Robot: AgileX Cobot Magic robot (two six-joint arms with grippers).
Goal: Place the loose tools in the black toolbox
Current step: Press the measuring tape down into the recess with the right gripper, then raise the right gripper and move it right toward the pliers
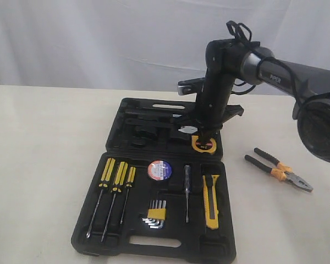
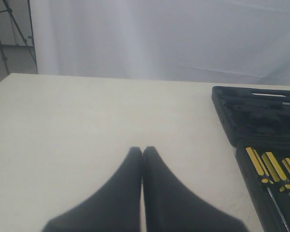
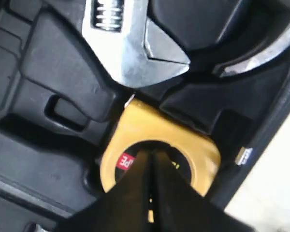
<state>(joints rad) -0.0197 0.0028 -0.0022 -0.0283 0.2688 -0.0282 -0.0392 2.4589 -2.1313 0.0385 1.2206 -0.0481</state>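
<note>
The black toolbox (image 1: 88,231) lies open on the table. The round yellow tape measure (image 1: 204,144) (image 3: 135,125) rests in the right front corner of its rear half. My right gripper (image 1: 203,135) (image 3: 151,153) is shut, its tips down on the tape measure's black face. In the front half sit the blue, red and white tape roll (image 1: 159,170) and the yellow-black utility knife (image 1: 211,201). On the table right of the box lie the pliers (image 1: 279,169) with black-orange handles. My left gripper (image 2: 143,150) is shut and empty over bare table left of the toolbox (image 2: 251,116); the exterior view does not show it.
Three yellow-black screwdrivers (image 1: 114,181) (image 2: 273,166), a hex key set (image 1: 155,214) and a thin tester screwdriver (image 1: 187,192) fill other slots of the front half. A steel adjustable wrench (image 3: 130,43) lies in the rear half beside the tape measure. A white curtain hangs behind the table.
</note>
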